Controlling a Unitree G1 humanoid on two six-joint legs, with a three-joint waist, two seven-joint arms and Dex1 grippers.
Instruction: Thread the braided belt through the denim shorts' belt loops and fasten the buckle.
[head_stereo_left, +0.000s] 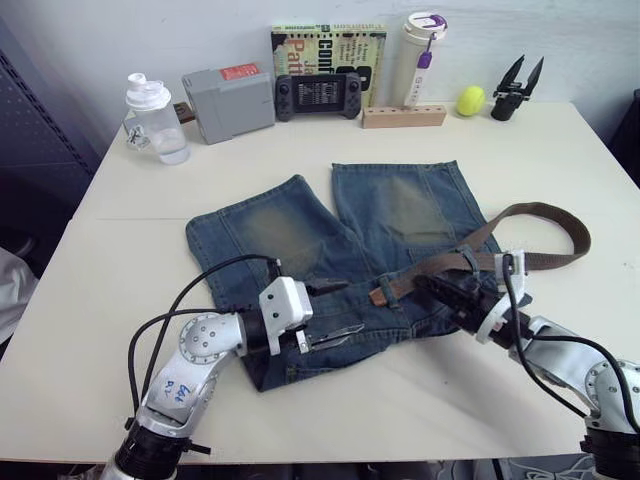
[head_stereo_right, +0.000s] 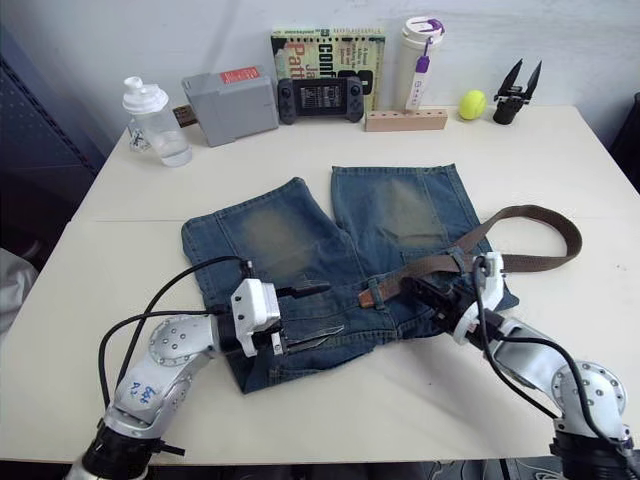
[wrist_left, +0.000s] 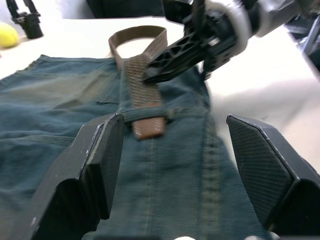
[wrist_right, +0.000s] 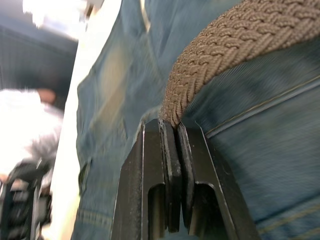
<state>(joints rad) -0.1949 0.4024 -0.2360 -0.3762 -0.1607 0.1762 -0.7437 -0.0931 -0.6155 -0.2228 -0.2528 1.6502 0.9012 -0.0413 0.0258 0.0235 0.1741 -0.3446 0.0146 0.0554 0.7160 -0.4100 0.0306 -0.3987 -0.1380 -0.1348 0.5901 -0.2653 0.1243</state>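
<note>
One denim shorts (head_stereo_left: 380, 250), one braided belt (head_stereo_left: 520, 245), two bottles (head_stereo_left: 157, 120)

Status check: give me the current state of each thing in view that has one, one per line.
braided belt: lying across the waistband, tip end through one loop, the rest looped on the table.
denim shorts: spread flat, waistband toward the robot.
belt loop: belt tip passes under it.
left gripper: open, hovering over the waistband by the belt tip.
right gripper: shut on the braided belt.
shaker bottle: upright, lid on.
tumbler: upright, lid on.

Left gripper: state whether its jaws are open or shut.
Open. The left gripper has its jaws spread wide apart over the denim shorts, with the braided belt tip lying just ahead of them, ungripped.
</note>
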